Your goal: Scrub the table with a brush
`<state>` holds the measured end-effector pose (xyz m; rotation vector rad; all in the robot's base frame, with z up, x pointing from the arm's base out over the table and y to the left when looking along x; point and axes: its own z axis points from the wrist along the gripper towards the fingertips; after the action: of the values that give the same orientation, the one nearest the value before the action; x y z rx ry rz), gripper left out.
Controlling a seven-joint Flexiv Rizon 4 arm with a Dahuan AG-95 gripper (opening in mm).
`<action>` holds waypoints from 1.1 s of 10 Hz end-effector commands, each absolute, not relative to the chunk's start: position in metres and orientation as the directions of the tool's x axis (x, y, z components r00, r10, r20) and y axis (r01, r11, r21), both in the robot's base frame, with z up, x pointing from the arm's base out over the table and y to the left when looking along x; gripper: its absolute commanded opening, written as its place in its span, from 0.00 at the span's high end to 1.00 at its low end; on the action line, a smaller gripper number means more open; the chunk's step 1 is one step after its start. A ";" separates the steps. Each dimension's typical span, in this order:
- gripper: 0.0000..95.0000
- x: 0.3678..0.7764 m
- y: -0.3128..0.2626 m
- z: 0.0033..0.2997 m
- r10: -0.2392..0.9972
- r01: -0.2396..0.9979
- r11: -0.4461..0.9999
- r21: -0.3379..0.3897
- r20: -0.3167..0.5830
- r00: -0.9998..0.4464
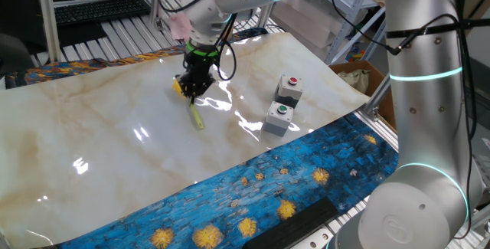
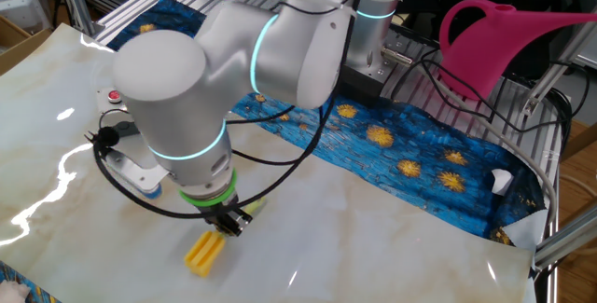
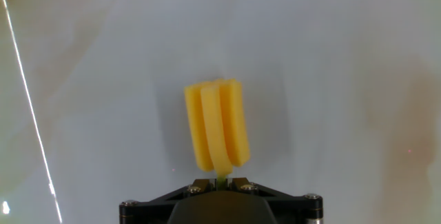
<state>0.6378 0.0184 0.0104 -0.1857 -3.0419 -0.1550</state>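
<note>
Brush (image 1: 191, 99) held by its handle in the claw, just over the table (image 1: 92, 142) — 2 button boxes (image 1: 283, 105) to its right

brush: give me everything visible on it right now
The brush is small, with a bright yellow head of three parallel ribbed strips that look like soft plastic or foam, and a thin yellow-green stick handle. It is held low over the glossy marble-patterned table, head pointing away from the gripper, which sits over the handle just behind the head. The fingers are clamped on the handle.
</note>
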 end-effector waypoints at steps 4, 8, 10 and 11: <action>1.00 0.628 0.040 0.008 0.145 0.157 0.982 0.110 0.106 -0.984; 1.00 0.624 0.058 0.010 0.176 0.190 0.974 0.121 0.120 -0.977; 1.00 0.620 0.069 0.008 0.194 0.208 0.971 0.121 0.121 -0.974; 1.00 0.618 0.074 0.007 0.203 0.218 0.968 0.123 0.121 -0.972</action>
<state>0.6193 0.0747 0.0059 -0.3256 -3.0113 -0.2012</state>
